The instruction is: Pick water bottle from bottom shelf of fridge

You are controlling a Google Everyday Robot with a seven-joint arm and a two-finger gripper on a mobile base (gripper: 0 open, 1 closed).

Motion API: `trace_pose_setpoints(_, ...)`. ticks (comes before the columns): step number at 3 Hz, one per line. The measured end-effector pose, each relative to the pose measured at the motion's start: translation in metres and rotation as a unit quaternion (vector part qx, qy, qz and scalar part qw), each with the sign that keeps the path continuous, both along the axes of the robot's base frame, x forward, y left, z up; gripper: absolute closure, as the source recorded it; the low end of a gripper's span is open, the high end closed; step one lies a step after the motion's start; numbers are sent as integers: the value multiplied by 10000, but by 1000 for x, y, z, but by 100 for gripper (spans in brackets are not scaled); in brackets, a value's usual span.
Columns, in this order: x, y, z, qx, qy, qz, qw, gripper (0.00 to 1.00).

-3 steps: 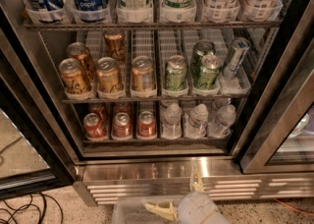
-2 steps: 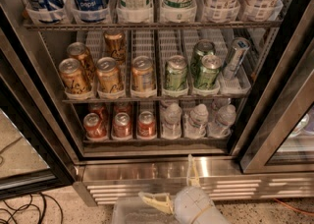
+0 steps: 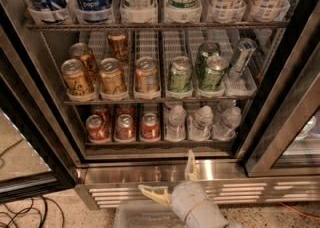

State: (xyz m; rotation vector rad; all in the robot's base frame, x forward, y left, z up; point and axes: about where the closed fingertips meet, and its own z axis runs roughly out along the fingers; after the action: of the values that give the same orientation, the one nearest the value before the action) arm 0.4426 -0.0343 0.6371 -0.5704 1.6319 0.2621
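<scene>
Three small clear water bottles stand on the right half of the fridge's bottom shelf [image 3: 150, 142]: one at left [image 3: 176, 120], one in the middle [image 3: 201, 121] and one at right [image 3: 228, 120]. More bottles show dimly behind them. My gripper [image 3: 170, 179] is low in front of the fridge's steel base, below and slightly left of the bottles. It is open, with one pale finger [image 3: 190, 164] pointing up at the shelf rail and the other finger [image 3: 154, 194] stretched out to the left. Nothing is held.
Three red cans [image 3: 124, 126] fill the left of the bottom shelf. Gold cans [image 3: 111, 75] and green cans [image 3: 181, 74] sit on the rack above, large bottles on top. The black-framed door [image 3: 280, 122] stands open at left. Cables [image 3: 20, 212] lie on the floor at left.
My gripper has moved forward toward the shelf. Its upper finger now reaches the steel sill below the bottles.
</scene>
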Motion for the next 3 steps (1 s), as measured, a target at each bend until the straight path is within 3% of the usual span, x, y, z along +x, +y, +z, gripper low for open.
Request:
trace_pose_setpoints(2,30,-5,-6,-347,-151,-552,9978,6)
trace_pose_setpoints(3,42,-12,-14,-332,-75,-871,9956,10)
